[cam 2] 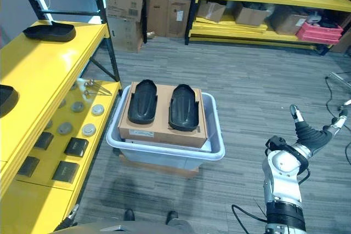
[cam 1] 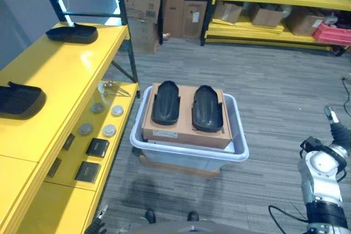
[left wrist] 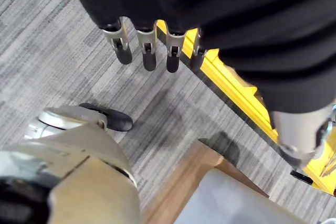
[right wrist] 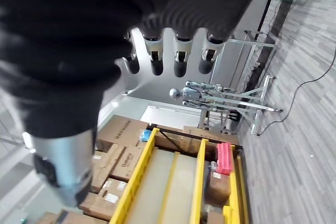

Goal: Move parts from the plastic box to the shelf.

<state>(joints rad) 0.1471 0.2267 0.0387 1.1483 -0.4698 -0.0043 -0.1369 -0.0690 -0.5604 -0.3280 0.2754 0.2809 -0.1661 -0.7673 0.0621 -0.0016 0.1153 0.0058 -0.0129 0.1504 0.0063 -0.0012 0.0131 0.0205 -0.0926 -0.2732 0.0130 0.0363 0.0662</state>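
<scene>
Both head views looked steeply down from the robot's head, a little apart, sharing the plastic box [cam 1: 189, 149] on the floor, the yellow shelf [cam 1: 66, 69] at left and stacked cartons [cam 2: 137, 4] beyond. The left wrist view sat very close over its fingers [left wrist: 149, 56], facing the floor. The right wrist view looked along its fingers [right wrist: 181, 59] across the room toward a far rack [right wrist: 173, 182].

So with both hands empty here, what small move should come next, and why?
Probably bring the right hand in from out at the side toward the nearer black part. Two black parts lie on the cardboard atop the plastic box, untouched, while two already sit on the yellow shelf. The left hand hangs low over the floor, fingers relaxed.
</scene>
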